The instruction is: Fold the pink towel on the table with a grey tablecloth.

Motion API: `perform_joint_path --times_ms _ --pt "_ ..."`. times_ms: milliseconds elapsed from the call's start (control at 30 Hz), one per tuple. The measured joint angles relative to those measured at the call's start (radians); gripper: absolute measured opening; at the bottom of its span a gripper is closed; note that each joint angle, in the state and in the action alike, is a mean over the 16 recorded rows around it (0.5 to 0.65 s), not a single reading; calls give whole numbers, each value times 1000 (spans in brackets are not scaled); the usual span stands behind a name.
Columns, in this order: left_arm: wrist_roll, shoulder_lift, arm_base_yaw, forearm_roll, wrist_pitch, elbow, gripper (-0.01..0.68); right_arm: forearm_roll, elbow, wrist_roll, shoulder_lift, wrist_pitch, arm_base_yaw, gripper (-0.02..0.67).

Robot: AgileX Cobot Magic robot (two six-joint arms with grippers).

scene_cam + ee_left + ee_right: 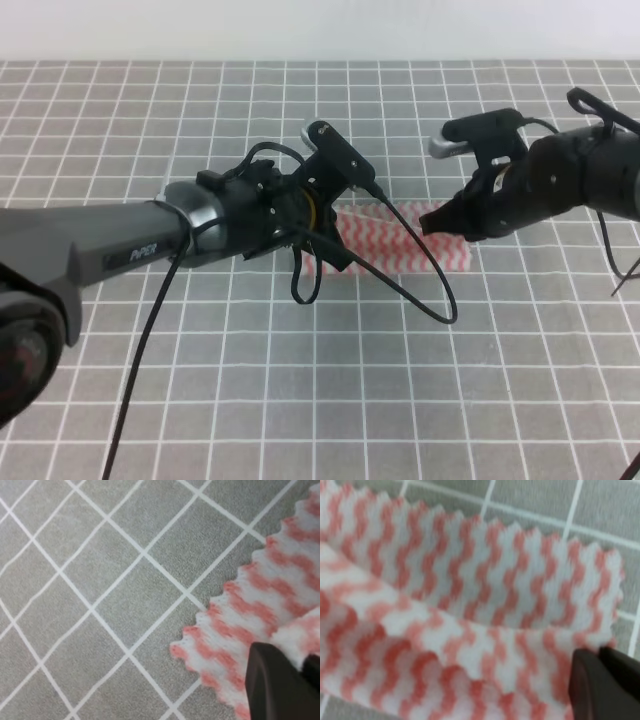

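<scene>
The pink towel (400, 250) lies mid-table as a long strip, partly doubled over on the table with a grey tablecloth (300, 380). My left gripper (322, 258) reaches across and is shut on the strip's left end. In the left wrist view the towel's corner (250, 615) lies flat, with a lifted layer over one of the dark fingers (277, 685). My right gripper (432, 220) is shut on the towel's right upper edge and holds it just above the cloth. The right wrist view shows the raised layer curling over the flat towel (470, 580), beside a finger (600, 685).
Black cables (420, 290) hang from the left arm and loop over the towel and the grid in front of it. The left arm's grey body (100, 250) spans the left half of the table. A pale wall (320, 30) lies behind the far edge.
</scene>
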Motion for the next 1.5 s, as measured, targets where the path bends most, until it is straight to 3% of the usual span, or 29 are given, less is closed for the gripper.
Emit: perform_joint_path --times_ms 1500 --pt "2 25 20 -7 28 -45 -1 3 -52 -2 46 -56 -27 -8"
